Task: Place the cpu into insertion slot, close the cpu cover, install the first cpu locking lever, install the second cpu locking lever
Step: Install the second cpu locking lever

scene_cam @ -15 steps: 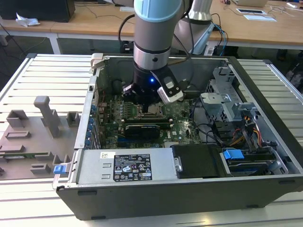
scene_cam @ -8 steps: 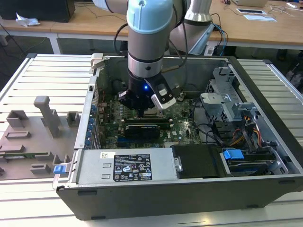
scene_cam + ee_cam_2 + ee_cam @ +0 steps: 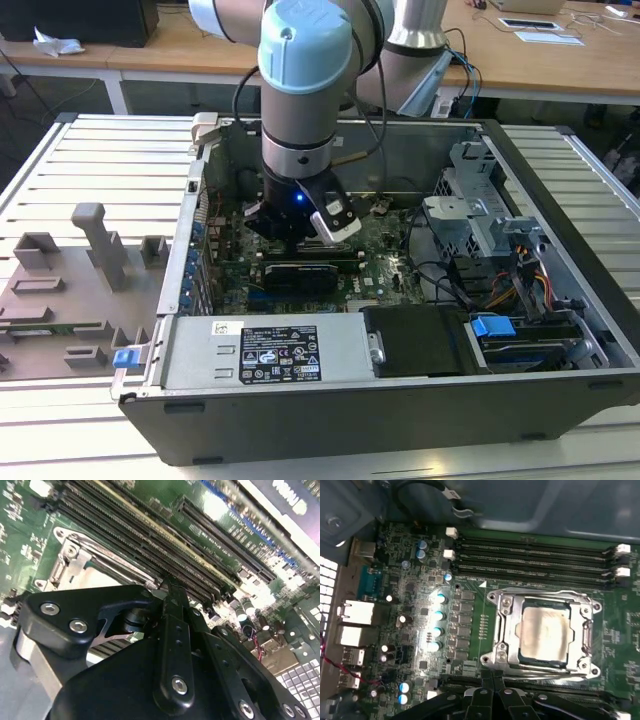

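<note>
First wrist view: cpu [image 3: 542, 632] under cpu cover [image 3: 506, 630].

**Hidden, cropped, blurred**

In the exterior view, insertion slot [image 3: 300, 240] masked by the arm's wrist. In the second wrist view, cpu cover [image 3: 80, 562] half buried behind the black gripper [image 3: 170, 592] body; chip beneath only partly seen there. In the first wrist view, gripper [image 3: 492, 680] cut by the frame edge, memory slots [image 3: 535, 555] cropped at the side. Locking levers too thin to tell latched from loose.
</note>
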You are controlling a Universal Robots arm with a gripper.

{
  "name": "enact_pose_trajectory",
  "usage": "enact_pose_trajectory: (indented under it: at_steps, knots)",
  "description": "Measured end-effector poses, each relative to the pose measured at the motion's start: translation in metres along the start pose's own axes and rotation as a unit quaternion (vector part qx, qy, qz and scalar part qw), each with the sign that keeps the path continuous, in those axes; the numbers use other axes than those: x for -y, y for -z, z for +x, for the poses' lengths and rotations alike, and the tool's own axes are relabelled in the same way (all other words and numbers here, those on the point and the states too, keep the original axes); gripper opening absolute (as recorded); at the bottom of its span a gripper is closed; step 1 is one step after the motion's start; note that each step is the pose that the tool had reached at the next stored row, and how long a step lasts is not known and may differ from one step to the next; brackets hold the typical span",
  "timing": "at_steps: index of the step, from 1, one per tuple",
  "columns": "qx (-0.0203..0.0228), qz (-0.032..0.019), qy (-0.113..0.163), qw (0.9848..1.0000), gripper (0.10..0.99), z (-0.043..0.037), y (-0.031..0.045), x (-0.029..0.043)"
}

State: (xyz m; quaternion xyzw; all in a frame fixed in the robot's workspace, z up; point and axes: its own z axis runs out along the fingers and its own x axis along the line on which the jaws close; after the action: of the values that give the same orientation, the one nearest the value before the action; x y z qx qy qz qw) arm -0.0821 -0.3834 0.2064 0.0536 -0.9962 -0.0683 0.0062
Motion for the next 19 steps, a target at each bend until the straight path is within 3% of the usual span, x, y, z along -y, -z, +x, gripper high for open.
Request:
enact_pose_trajectory:
  at_steps: [4, 9, 13, 16, 19]
  knots:
    - [-0.0001, -0.0116, 0.009, 0.9999, 0.106, 0.0019, -0.003, -0.0021]
    - [-0.0019, -0.0177, 0.025, 0.9995, 0.106, 0.0014, -0.0087, -0.0057]
    - [0.0018, -0.0185, 0.03, 0.9994, 0.106, 0.002, -0.0051, -0.0037]
    - [0.0017, -0.0182, 0.03, 0.9994, 0.106, 0.0019, 0.0049, -0.005]
    - [0.0012, -0.0183, 0.03, 0.9994, 0.106, -0.0045, 0.0054, -0.0073]
